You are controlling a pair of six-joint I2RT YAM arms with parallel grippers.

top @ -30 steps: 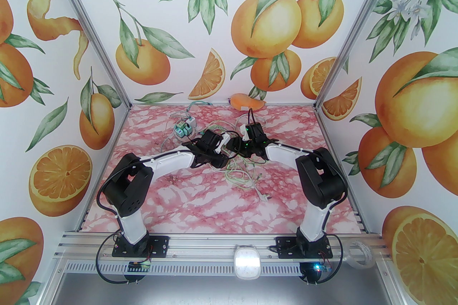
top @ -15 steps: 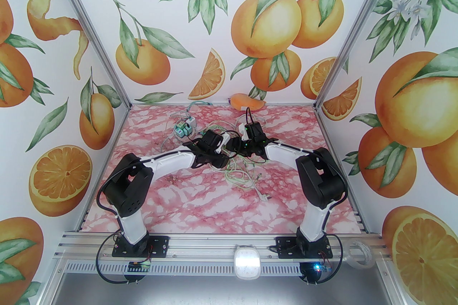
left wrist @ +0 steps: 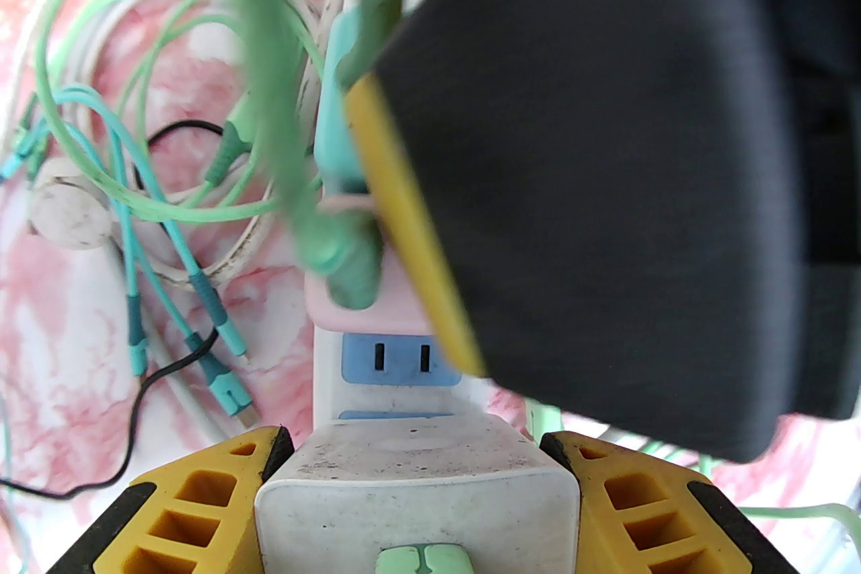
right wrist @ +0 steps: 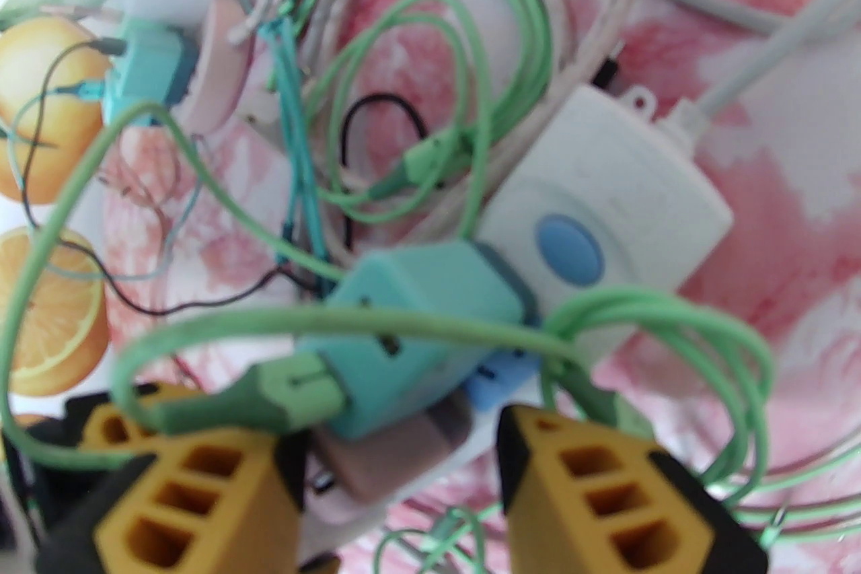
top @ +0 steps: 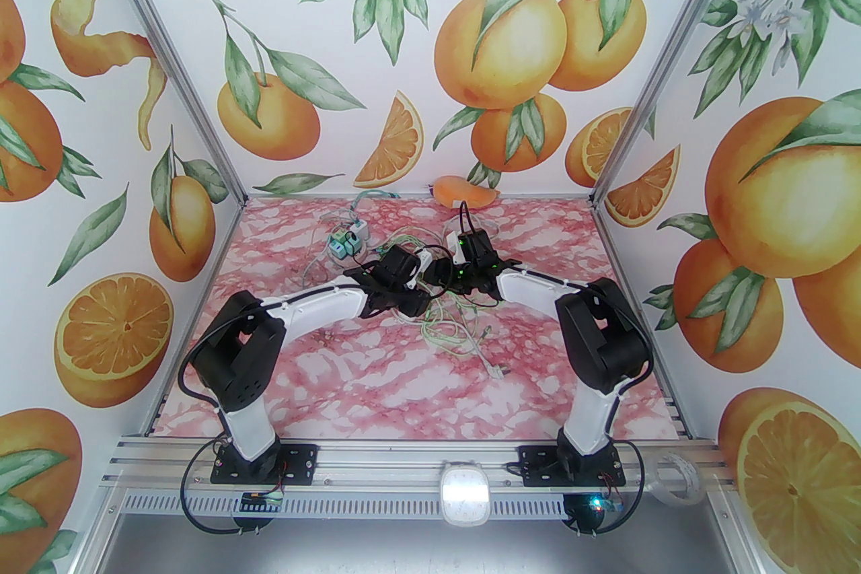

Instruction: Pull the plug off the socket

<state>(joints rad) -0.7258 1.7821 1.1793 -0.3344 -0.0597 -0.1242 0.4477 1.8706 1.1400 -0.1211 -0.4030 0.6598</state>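
L arm (top: 316, 302) has eased back a touch, R wrist (top: 479, 252) nudged farther. L pincer (left wrist: 417, 443) clamps white charger. R pincer (right wrist: 400, 437) pinches pink plug (left wrist: 363, 315). It's still seated on strip, so pull barely begun.

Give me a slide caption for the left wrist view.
Left gripper clamps the white charger; a right-gripper finger meets the pink plug amid tangled cables.

In the right wrist view the lower centre is blurred, and whether the right gripper (right wrist: 400, 430) pinches the pink plug (right wrist: 390, 460) cannot be told. In the left wrist view one of its fingers (left wrist: 605, 154), dark and unfocused, covers the upper right, hiding much of the power strip (left wrist: 410, 470).
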